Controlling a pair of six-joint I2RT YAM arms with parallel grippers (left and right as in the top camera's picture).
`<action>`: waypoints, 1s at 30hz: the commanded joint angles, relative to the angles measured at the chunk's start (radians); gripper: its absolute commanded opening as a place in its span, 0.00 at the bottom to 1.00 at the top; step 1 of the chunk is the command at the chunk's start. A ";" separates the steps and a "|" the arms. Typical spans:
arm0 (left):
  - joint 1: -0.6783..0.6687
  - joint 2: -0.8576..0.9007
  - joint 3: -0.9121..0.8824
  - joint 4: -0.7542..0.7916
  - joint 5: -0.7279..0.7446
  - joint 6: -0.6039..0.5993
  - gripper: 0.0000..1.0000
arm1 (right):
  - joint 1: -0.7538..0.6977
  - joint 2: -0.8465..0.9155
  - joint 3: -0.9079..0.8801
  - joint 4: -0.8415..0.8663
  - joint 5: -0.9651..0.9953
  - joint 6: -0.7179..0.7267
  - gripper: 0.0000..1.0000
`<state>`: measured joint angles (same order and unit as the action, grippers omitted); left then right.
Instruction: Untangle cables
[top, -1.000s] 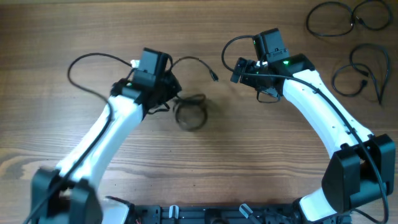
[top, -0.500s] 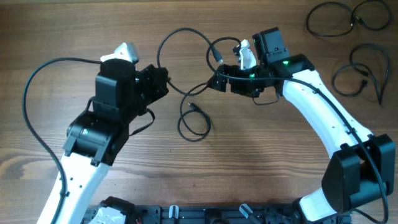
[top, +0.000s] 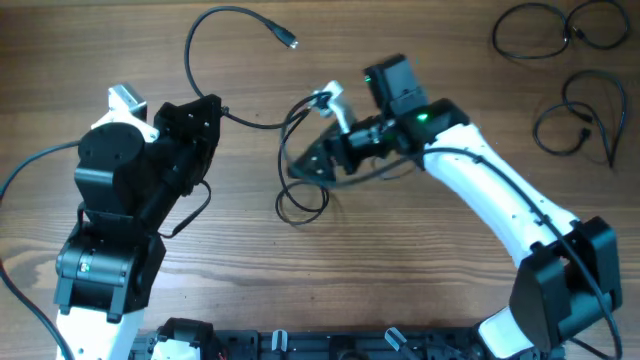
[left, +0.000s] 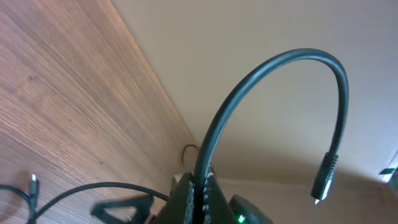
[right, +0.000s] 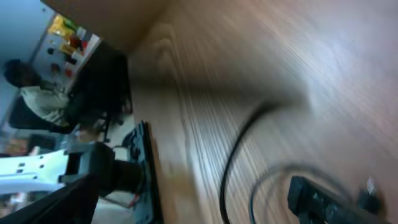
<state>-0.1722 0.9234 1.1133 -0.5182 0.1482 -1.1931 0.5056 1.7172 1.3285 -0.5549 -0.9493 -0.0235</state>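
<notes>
**Item: cables.** Thin, black, flexible cords with small plug ends, each curling in loose loops. We read directions from the overhead view, with 12 o'clock at the far edge.

**Lifted cable** (left: 249, 84). It rises from the left gripper (top: 212, 112) in a tall arch. It bends over toward 1 o'clock and ends in a plug (top: 290, 42) that hangs free above the wooden surface (top: 430, 270). A second run of it leaves the same gripper toward 3 o'clock and reaches the tangle near the right gripper (top: 318, 135).

**Tangled loop** (top: 300, 205). Several overlapping turns lie on the surface at about the centre, at 4 o'clock from the left gripper. They sit directly at 6 o'clock beneath the right gripper.

**Further cables** (top: 578, 118). Separate loose loops lie in the 2 o'clock corner, well apart from both grippers.

**Left gripper.** We note it fully closed, pinching the lifted cable between its fingers; the wrist view shows the cord emerging from the pinch.

**Right gripper.** Its fingers are spread wide. Strands of the tangle pass around and between them, but we cannot tell whether any strand touches them. The right wrist view is too blurred to settle this.
</notes>
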 joint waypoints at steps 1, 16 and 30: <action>0.015 -0.006 0.002 0.007 0.008 -0.130 0.04 | 0.084 0.014 -0.002 0.130 0.041 -0.008 1.00; 0.198 -0.009 0.002 0.044 0.099 -0.229 0.04 | 0.167 0.014 -0.002 0.241 0.568 0.375 0.20; 0.261 -0.009 0.002 0.008 0.154 -0.294 0.04 | 0.168 0.013 -0.002 0.326 0.548 0.459 0.70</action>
<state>0.0807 0.9234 1.1130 -0.5232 0.2764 -1.4208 0.6727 1.7176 1.3270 -0.2340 -0.3985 0.4484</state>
